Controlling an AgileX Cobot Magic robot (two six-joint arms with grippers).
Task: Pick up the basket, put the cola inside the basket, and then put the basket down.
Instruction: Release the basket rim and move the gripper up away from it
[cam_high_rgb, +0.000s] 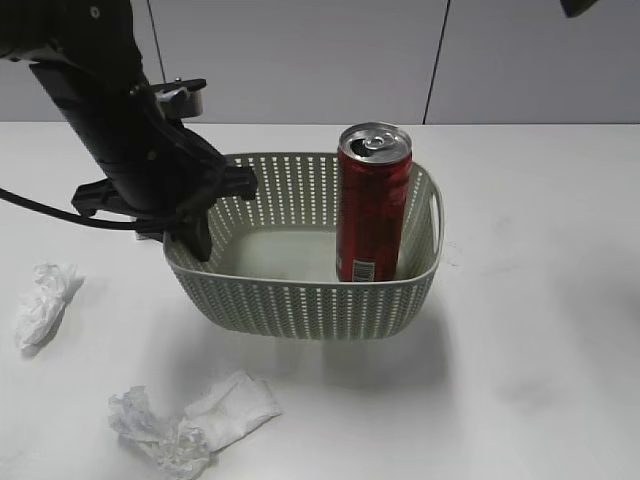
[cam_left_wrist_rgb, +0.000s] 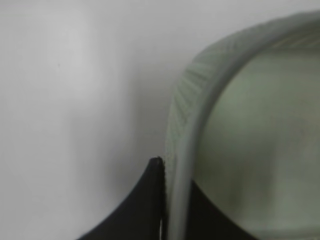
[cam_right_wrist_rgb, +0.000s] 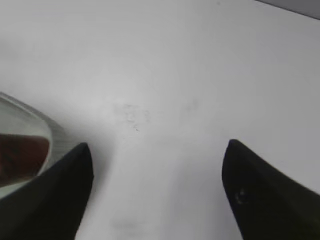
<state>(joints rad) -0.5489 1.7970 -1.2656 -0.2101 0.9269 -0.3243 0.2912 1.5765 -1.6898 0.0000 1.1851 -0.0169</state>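
The pale green basket (cam_high_rgb: 300, 300) is held a little above the middle of the white table. The red cola can (cam_high_rgb: 372, 205) stands upright inside it, against its right end. My left gripper (cam_high_rgb: 200, 235) is shut on the basket's left rim, one finger inside and one outside; the left wrist view shows the rim (cam_left_wrist_rgb: 200, 125) pinched between the black fingers (cam_left_wrist_rgb: 177, 170). My right gripper (cam_right_wrist_rgb: 157, 150) is open and empty above bare table to the right of the basket (cam_right_wrist_rgb: 35, 122); a bit of red can (cam_right_wrist_rgb: 20, 150) shows at that view's left edge.
Two crumpled white tissues lie on the table, one at the left (cam_high_rgb: 45, 300) and one at the front left (cam_high_rgb: 195, 420). A dark part of the right arm (cam_high_rgb: 580, 6) shows at the top right. A grey wall runs behind the table.
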